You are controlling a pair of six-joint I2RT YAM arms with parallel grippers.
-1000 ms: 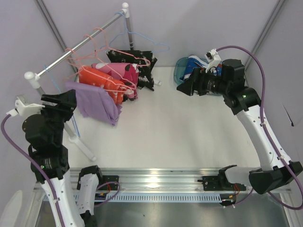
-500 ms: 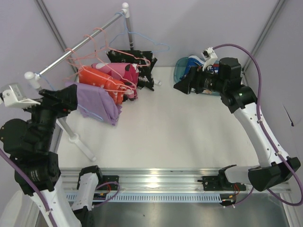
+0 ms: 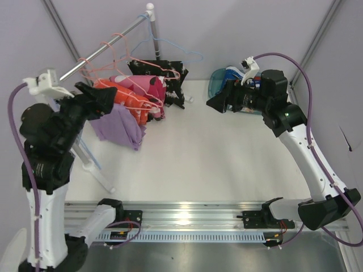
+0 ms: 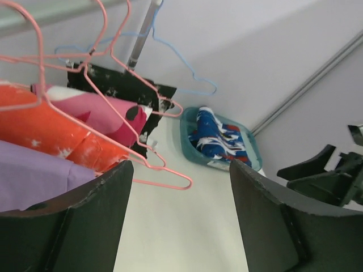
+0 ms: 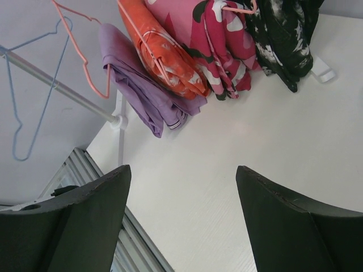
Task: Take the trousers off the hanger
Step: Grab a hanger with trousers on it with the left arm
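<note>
Three pairs of trousers hang on pink wire hangers (image 3: 138,107) from the rail (image 3: 131,24): lavender (image 3: 120,126), orange (image 3: 120,94) and pink-magenta (image 3: 152,88). A black speckled pair (image 3: 171,80) hangs at the far end. A blue-white-red pair (image 4: 215,134) lies in the teal basin (image 3: 215,84). My left gripper (image 3: 105,97) is open, right beside the lavender and orange pairs, nothing between its fingers (image 4: 91,221). My right gripper (image 3: 218,102) is open in the air in front of the basin, facing the rack. In the right wrist view the lavender pair (image 5: 142,96) hangs nearest.
An empty blue wire hanger (image 4: 187,76) hangs at the rail's near end. The rack's white posts (image 3: 151,22) and foot (image 3: 102,175) stand along the table's left side. The grey walls close in behind the rack and the basin.
My left arm has risen and swung right, bringing its gripper up against the hanging trousers. My right gripper has edged slightly left.
</note>
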